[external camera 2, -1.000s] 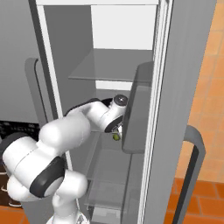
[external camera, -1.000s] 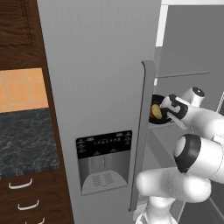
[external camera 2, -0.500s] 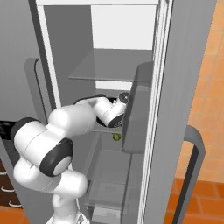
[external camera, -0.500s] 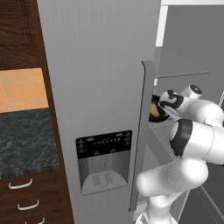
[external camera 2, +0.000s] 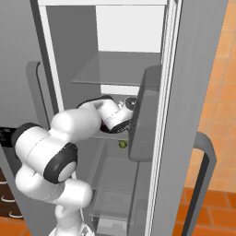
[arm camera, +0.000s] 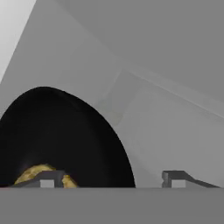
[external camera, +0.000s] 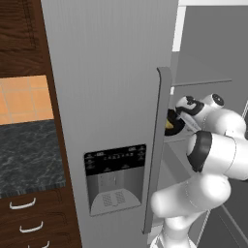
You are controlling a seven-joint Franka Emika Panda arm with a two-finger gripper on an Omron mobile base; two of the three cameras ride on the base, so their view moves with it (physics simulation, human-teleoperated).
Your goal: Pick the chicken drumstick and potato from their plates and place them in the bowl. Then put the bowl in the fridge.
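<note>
The fridge (external camera: 111,97) stands with one door shut, its long vertical handle (external camera: 155,150) and dark dispenser panel (external camera: 115,177) facing the left base camera, and its other door (external camera 2: 189,106) swung wide, so the interior is reachable from the front. The arm reaches into that opening at mid height, and the gripper (arm camera: 109,179) sits just above a glass shelf (external camera 2: 117,69) level lower down in the fridge, under the upper shelf. The bowl (arm camera: 61,140) rests inside the fridge, its black rim peeking past the edge of the shut door (external camera: 173,123) in the left base view, close behind the handle. In the hand view the bowl lies off to one side of the gripper, with one fingertip (arm camera: 48,177) over its rim and the other fingertip (arm camera: 175,177) over bare grey fridge floor; the fingers stand wide apart and grip nothing. A yellowish lump, the potato (arm camera: 37,174), shows at the bottom of the bowl beside the first fingertip. The drumstick cannot be made out. A door bin (external camera 2: 143,115) on the open door hangs just beside the wrist, leaving a narrow gap on that side, while the fridge's back wall lies well beyond the bowl.
</note>
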